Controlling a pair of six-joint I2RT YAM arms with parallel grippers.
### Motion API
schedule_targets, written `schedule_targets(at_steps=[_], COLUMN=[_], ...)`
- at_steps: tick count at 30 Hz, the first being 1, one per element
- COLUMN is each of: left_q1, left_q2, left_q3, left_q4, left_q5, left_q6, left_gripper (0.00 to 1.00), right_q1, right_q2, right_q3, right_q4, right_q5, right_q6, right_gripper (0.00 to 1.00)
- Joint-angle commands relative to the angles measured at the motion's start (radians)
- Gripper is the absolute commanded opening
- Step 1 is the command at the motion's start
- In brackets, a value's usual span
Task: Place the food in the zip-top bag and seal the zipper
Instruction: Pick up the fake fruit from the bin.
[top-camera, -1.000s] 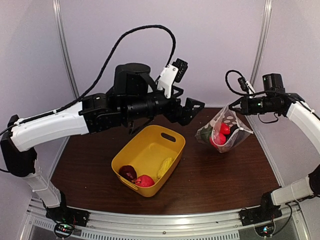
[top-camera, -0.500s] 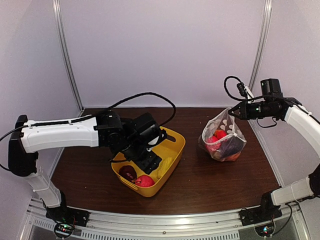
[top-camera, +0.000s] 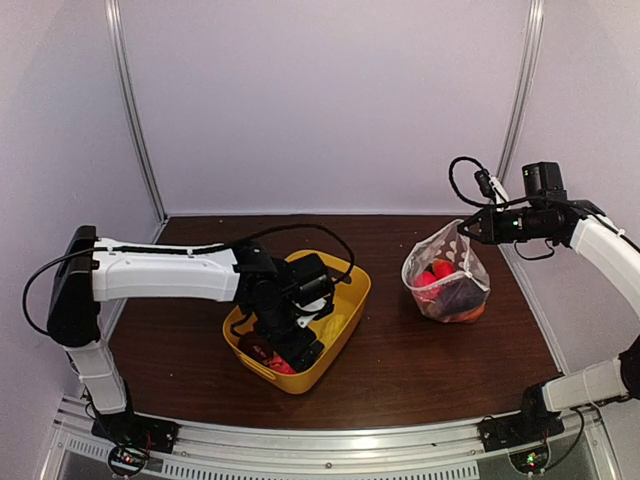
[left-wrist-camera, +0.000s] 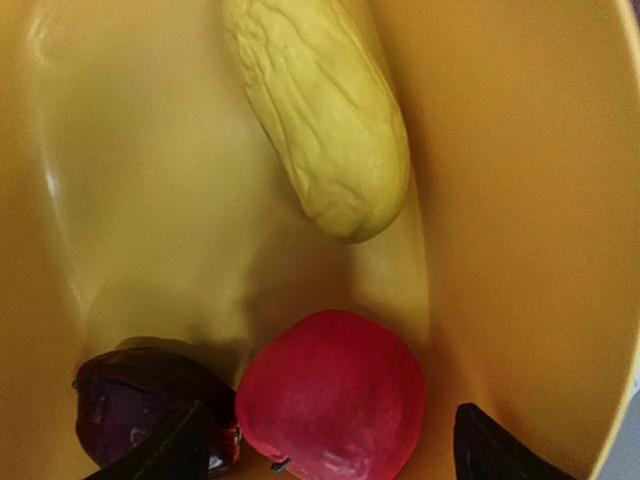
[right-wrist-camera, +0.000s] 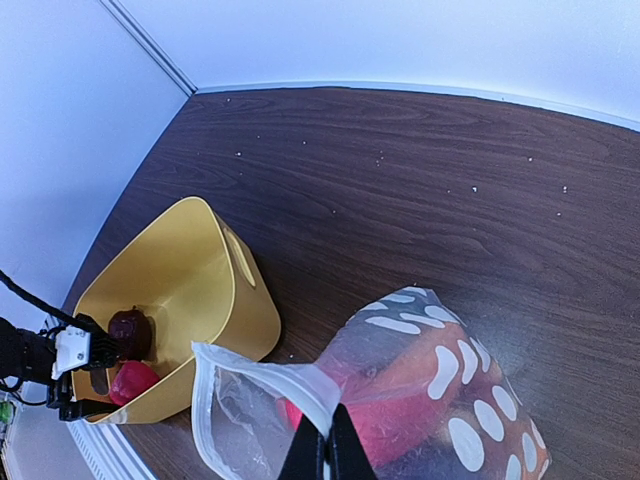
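in tub (left-wrist-camera: 520, 200): wrinkled yellow piece (left-wrist-camera: 320, 110), red ball (left-wrist-camera: 335, 395), purple piece (left-wrist-camera: 135, 395)

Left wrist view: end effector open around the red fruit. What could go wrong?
One finger of the left end effector overlaps the dark purple piece beside the red piece; closing might catch both, or the red one could slip out. The right end effector pinches the zip-top bag by one edge, so its mouth may sag shut.

The tub (left-wrist-camera: 520, 200) is glossy smooth plastic, the zip-top bag (right-wrist-camera: 440, 370) clear film, the table (right-wrist-camera: 450, 170) wood-grained.
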Motion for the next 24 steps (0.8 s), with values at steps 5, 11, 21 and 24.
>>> schedule_targets(at_steps=[5,11,21,24], left_q1=[0.02,0.02,0.027,0.046], left_q2=[0.117,0.158,0.134,0.13], left_q3=[0.003,0.008,0.26,0.337], left_q4=[-0.055,-0.097,-0.1,-0.077], left_q5=[0.025,-0.041,-0.079,-0.097], left_q6=[0.025,0.034,0.087,0.098], left_gripper=[0.84,0.69,0.51,0.5], right_q1=[-0.003,-0.004,-0.004,-0.003], right_q2=[-0.029,-0.025,-0.028,-0.033], right_q3=[-0.01,-0.011,-0.011,-0.012], right_q4=[0.027,0.032,0.03,0.03], right_q5=[0.018,0.02,0.027,0.031], right_q6=[-0.021,-0.019,-0.021,-0.022], right_gripper=[0.0,0.0,0.0,0.0])
